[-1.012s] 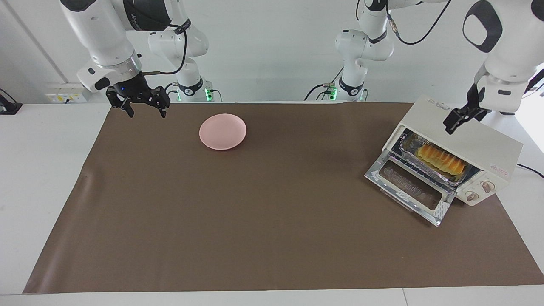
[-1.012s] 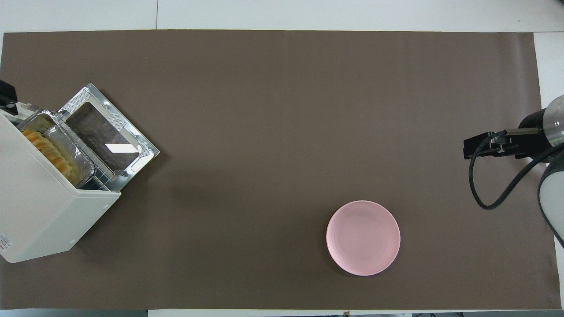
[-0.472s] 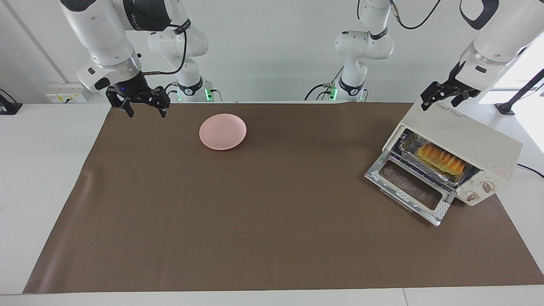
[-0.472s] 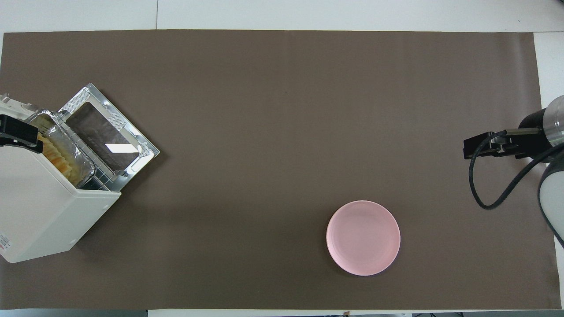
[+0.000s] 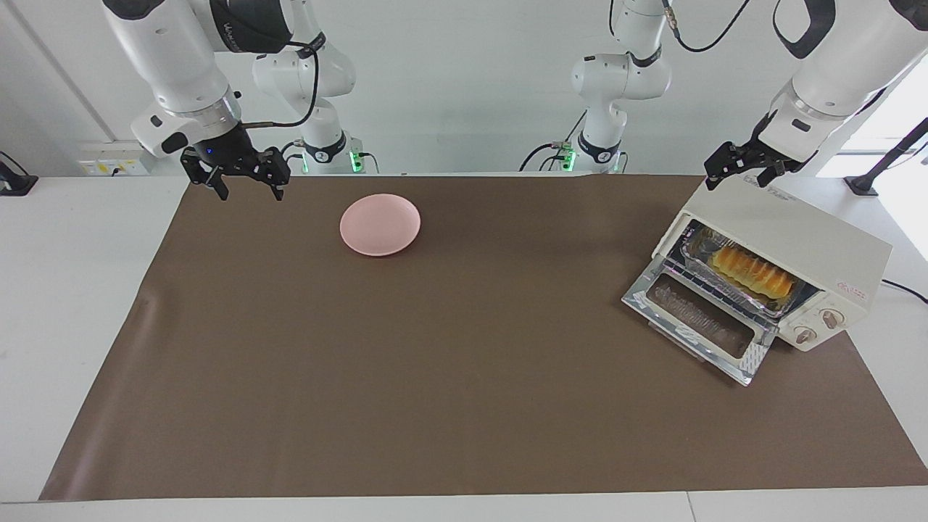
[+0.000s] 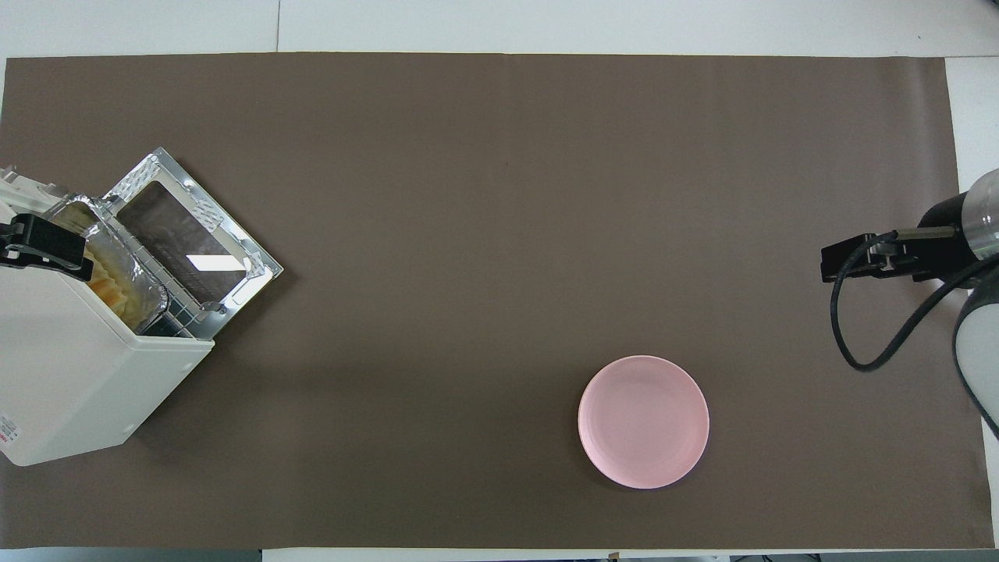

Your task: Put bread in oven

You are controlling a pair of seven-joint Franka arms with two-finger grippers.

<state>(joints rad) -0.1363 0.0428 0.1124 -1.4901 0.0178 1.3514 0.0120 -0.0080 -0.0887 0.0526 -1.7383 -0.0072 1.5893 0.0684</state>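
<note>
bread (image 5: 750,270) sits inside oven (image 5: 797,239) | left tool (image 5: 741,168) spread, empty, above oven's 12 o'clock corner | right tool (image 5: 244,176) spread, waiting | the dropped door (image 5: 696,325) stays open

Ridged yellow-orange bread (image 5: 750,270) inside cream oven (image 5: 797,239), glass door dropped open.

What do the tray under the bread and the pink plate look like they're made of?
The tray looks like thin aluminium foil: silvery, crinkled, shiny rim. The pink plate seems plastic or glazed ceramic, smooth with a soft even sheen; the look leaves that open.
</note>
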